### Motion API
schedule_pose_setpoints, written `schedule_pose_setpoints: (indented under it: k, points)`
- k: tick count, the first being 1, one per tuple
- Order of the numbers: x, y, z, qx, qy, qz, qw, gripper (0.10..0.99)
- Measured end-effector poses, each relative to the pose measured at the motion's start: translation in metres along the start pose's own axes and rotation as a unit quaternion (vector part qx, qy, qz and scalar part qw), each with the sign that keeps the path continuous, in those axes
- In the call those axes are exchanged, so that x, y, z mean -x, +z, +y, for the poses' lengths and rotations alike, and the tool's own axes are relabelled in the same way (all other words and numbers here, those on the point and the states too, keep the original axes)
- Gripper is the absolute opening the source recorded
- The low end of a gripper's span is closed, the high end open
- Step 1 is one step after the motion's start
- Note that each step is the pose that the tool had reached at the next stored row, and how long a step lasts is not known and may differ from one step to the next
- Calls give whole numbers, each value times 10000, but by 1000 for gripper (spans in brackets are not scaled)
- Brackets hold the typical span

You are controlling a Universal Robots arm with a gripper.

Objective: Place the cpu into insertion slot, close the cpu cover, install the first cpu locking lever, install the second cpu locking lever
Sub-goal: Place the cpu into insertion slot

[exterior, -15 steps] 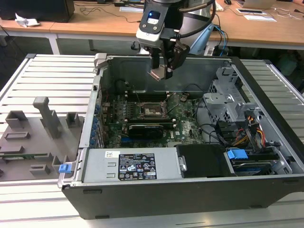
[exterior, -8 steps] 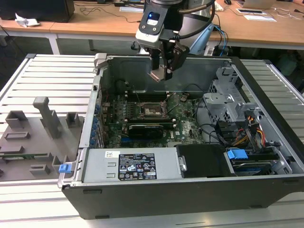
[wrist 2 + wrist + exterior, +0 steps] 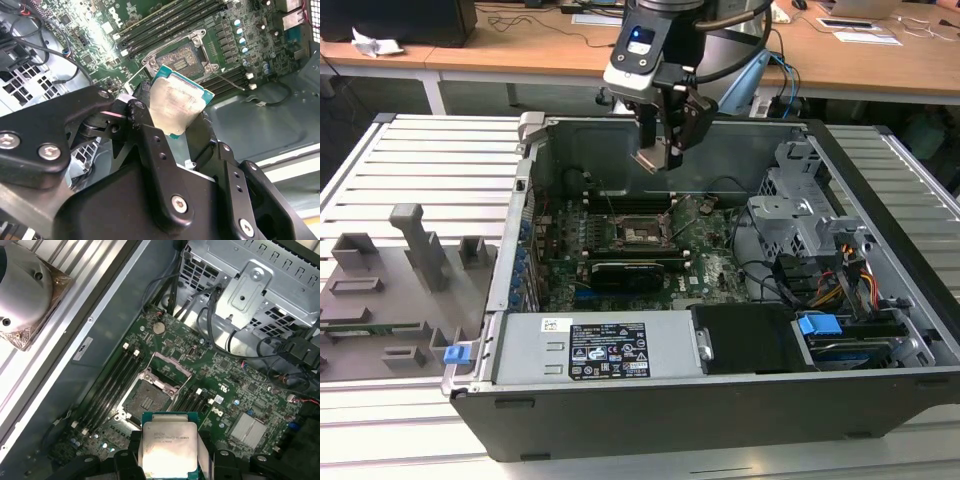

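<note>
My gripper [image 3: 660, 158] hangs above the open computer case, shut on the cpu [image 3: 654, 161] by its edges. In the first wrist view the cpu [image 3: 167, 447] shows its silvery top between the fingers [image 3: 125, 460]. The second wrist view shows its tan-gold underside [image 3: 175, 102]. Below it on the green motherboard lies the insertion slot [image 3: 642, 232] [image 3: 148, 401] [image 3: 181, 55], bare and uncovered. The cpu cover [image 3: 171, 364] stands flipped open at the slot's edge. Two thin wire locking levers [image 3: 134, 75] [image 3: 231, 80] are swung free beside the slot.
Memory slots [image 3: 107, 385] flank the slot on both sides. A long black expansion card [image 3: 635, 270] lies nearer the front. A power supply [image 3: 590, 350] and a metal drive cage [image 3: 800, 200] with loose cables crowd the case. Grey fixtures [image 3: 405, 260] stand outside on the exterior view's left.
</note>
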State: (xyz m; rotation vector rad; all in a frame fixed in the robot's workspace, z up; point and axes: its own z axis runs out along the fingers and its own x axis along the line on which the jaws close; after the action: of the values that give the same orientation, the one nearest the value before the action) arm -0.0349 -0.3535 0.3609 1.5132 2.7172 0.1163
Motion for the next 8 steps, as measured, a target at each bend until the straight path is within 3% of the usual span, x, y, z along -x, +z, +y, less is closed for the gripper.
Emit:
schedule_pose_setpoints:
  k: [8]
  points:
    - [0,6,0,3,304,-25,9995,525]
